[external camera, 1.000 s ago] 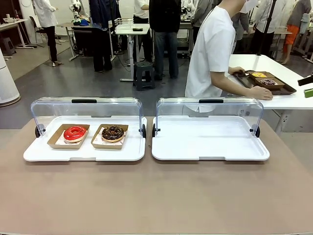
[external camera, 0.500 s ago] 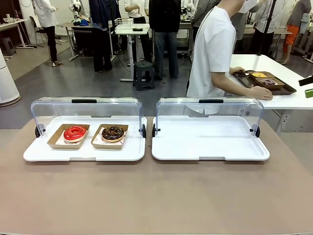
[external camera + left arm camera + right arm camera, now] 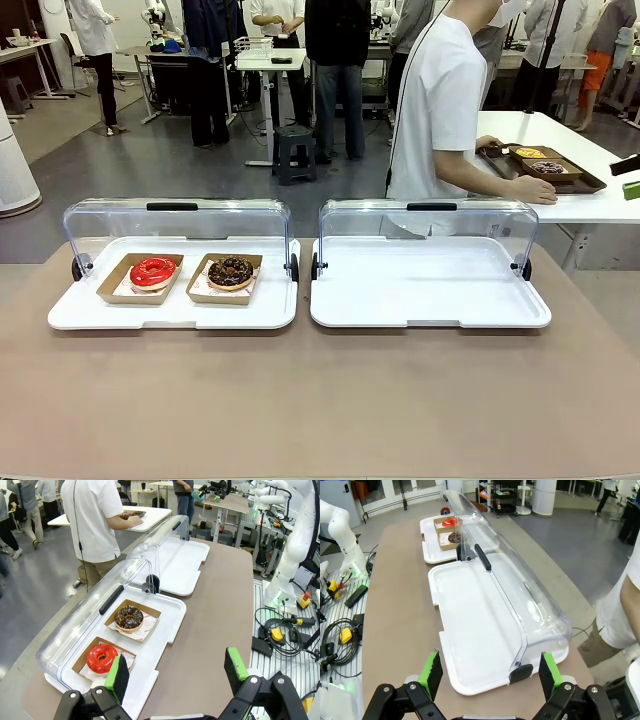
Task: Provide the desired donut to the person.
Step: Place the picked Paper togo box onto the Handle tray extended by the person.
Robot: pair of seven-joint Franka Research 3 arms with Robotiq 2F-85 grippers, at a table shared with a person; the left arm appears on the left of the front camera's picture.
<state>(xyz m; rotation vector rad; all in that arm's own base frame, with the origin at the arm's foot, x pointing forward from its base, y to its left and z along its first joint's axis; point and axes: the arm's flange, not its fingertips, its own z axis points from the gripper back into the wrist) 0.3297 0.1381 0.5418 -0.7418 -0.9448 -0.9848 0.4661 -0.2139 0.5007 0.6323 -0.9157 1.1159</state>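
While the person [image 3: 440, 110] in the white short-sleeved shirt stands past the far edge, turned side-on toward a white side table [image 3: 600, 170] with both hands on a dark tray [image 3: 585, 182] of donuts there, the long brown table [image 3: 320, 400] on this side carries two white display trays set side by side, just apart. The right-hand display tray [image 3: 430, 290] is bare inside, its clear domed lid [image 3: 428, 222] swung up and back along the far edge. The left-hand display tray [image 3: 110, 315] has its own clear lid [image 3: 175, 222] raised the same way, and it holds two brown cardboard trays next to each other. The red glazed donut [image 3: 152, 272] lies in the cardboard tray nearer that display tray's outer end, and the chocolate donut [image 3: 231, 271] with its sprinkled top lies in the one nearer the middle of the table; the two are close but not touching. From the left wrist, the left gripper [image 3: 175, 672] hangs high, out past the outer end of the donut tray, with its green-padded fingers spread wide and nothing between them. From the right wrist, the right gripper [image 3: 490, 672] hovers high, out beyond the outer end of the bare tray, its fingers likewise wide apart and holding nothing.
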